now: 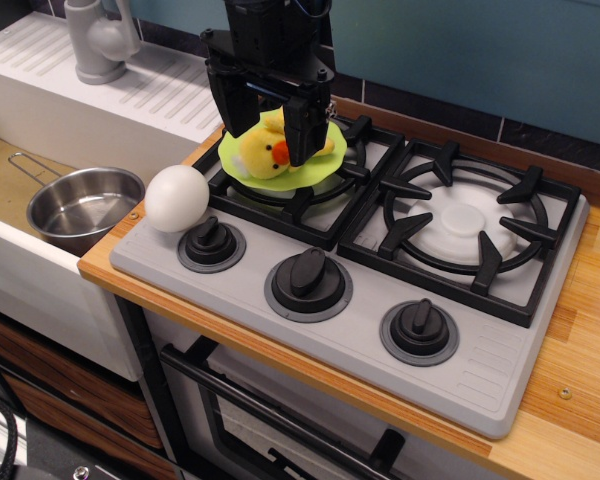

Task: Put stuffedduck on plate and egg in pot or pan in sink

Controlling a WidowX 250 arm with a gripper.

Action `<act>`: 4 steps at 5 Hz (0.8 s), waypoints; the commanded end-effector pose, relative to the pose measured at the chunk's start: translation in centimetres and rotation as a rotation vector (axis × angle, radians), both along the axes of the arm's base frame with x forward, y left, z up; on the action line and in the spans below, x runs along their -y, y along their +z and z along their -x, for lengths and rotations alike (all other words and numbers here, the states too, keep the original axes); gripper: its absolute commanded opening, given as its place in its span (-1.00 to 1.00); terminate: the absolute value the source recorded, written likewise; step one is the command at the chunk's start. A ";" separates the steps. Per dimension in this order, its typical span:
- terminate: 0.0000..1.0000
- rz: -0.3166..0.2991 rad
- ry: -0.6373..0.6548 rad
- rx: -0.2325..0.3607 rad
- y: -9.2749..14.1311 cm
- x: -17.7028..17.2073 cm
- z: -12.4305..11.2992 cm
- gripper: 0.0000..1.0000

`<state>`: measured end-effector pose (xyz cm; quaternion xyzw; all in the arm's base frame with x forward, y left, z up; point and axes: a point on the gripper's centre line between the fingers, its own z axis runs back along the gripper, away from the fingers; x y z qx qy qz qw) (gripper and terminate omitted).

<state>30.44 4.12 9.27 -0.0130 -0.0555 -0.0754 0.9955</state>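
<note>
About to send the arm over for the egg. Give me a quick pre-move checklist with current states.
1. stuffedduck lying on the plate: ok.
2. gripper open, fingers either side of the duck: ok.
3. Fingers lifted fully free of the duck: cannot tell.
4. egg at the stove's left front corner, nothing on it: ok.
5. pot upright and empty in the sink: ok.
6. Egg in the pot: not ok, not yet done.
</note>
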 end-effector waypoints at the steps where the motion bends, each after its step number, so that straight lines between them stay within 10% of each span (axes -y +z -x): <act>1: -1.00 -0.014 -0.004 0.075 2.3 0.1 -0.8 1.00; 4: -1.00 -0.090 0.067 0.124 2.1 -2.9 1.7 1.00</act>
